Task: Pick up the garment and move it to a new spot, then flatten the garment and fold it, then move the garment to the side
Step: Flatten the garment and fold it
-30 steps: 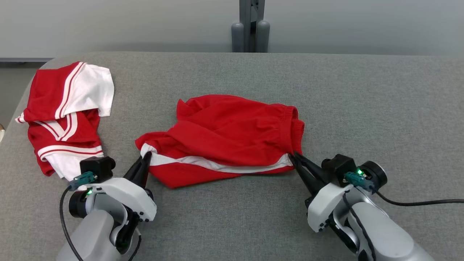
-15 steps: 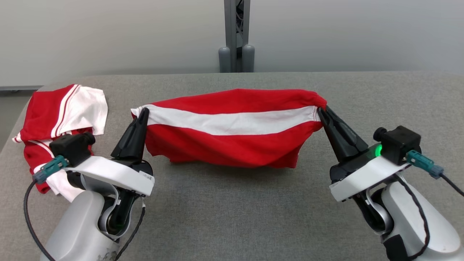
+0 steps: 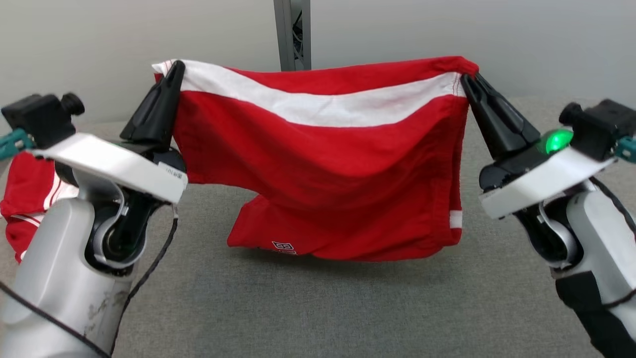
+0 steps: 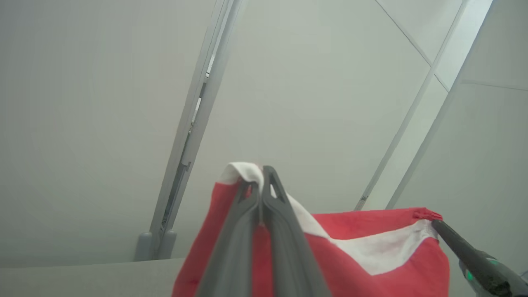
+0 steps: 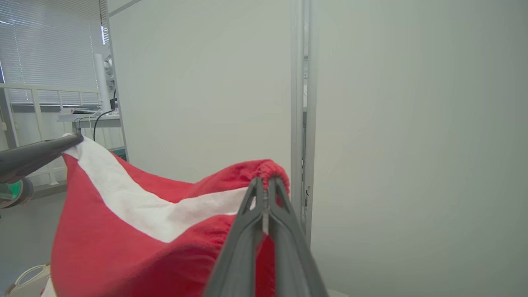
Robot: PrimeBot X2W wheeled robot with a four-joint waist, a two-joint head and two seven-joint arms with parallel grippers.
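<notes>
The garment point(image 3: 323, 164) hangs over the bench point(image 3: 318, 308), between left fingers point(image 3: 159, 107) at nine o'clock and right fingers point(image 3: 497, 122) at three.

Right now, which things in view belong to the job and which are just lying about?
Job: red garment, hanging between left gripper and right gripper, both shut on it; grey table.
Lying about: red-and-white garment at left; grey post.

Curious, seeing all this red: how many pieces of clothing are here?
2. Red shorts with a white stripe hang between the left pincer and right pincer; a red-and-white garment lies on the grey table, far left, partly hidden by the left arm.
</notes>
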